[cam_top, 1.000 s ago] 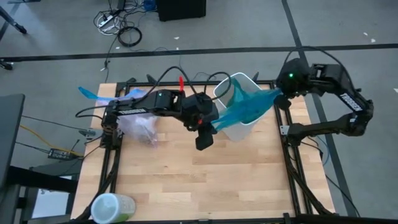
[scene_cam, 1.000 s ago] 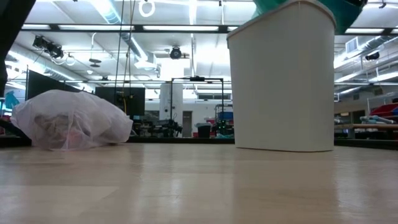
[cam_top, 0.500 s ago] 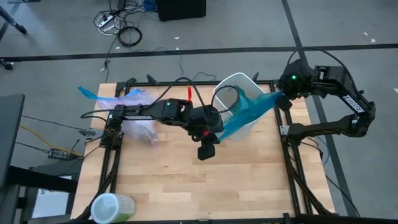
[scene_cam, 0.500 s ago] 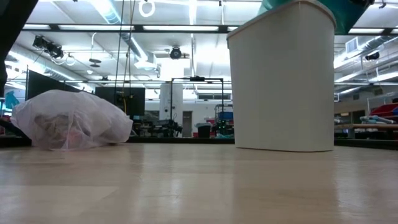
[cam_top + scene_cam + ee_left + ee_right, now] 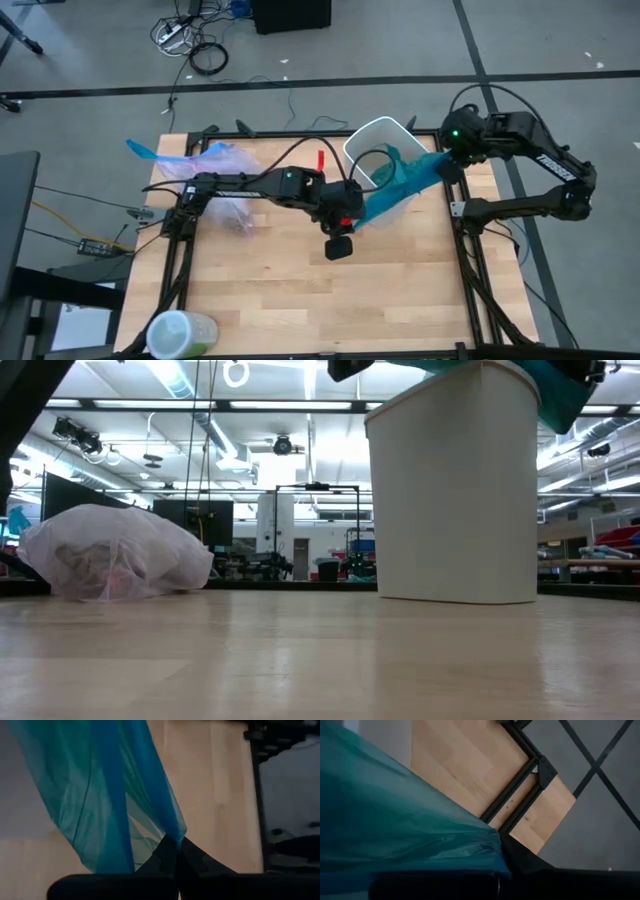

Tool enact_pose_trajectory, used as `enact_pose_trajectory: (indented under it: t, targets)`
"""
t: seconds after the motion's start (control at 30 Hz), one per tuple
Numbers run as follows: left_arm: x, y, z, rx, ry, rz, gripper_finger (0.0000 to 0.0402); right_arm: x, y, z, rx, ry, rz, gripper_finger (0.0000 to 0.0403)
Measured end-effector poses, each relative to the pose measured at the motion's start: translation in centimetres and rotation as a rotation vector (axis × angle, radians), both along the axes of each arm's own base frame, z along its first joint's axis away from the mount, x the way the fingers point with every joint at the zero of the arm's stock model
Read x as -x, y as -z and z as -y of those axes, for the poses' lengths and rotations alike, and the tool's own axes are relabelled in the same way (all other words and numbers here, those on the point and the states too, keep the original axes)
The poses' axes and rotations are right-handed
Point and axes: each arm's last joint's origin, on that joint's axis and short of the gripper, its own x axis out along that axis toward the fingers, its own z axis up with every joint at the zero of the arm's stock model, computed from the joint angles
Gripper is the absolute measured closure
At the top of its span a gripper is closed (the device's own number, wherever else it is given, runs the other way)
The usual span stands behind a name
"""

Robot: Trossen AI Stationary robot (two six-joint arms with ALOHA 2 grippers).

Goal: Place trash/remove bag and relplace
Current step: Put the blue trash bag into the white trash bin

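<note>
Your scene sits on a pale wooden worktop (image 5: 300,290) framed in black rails, with grey floor and loose cables around it. At the far edge of the worktop stands a white bin (image 5: 372,140), upright, seen in the low view as a tall pale tub (image 5: 455,490). A teal-green plastic bag (image 5: 400,180) is stretched across the bin's mouth, pulled taut between your two arms. Well apart from the bin, toward the far left corner, the bag (image 5: 222,185) lies slumped on the wood: translucent pale liner, bulging, with the trash (image 5: 95,565) showing dimly through it in the low view and a blue strip trailing at its outer end.

Your left tool (image 5: 350,212) is just beside the bin's near side, fingers pressed together on the teal-green plastic bag's lower edge, as the left wrist view shows (image 5: 176,851). Your right tool (image 5: 444,160) is at the bin's right, near the right rail, pinching the opposite end of the same plastic (image 5: 496,851). A pale green lidded container (image 5: 180,333) lies at the near left corner.
</note>
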Motion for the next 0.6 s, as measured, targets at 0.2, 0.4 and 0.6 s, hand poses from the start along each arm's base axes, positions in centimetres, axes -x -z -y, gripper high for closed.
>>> enact_pose_trajectory:
  t: [0.2,0.4,0.6]
  targets:
    - [0.4,-0.8,1.9,0.049,0.032,0.032,0.0398,0.9,-0.8,-0.4,0.023,0.007,0.053,0.0403]
    - [0.4,-0.4,2.1,-0.076,0.024,0.026,0.0398,0.9,-0.9,-0.3,0.047,0.027,0.047,0.0403]
    - [0.3,-0.4,0.7,-0.124,-0.016,0.019,0.0398,-0.4,0.1,0.5,0.048,0.047,-0.031,0.0403]
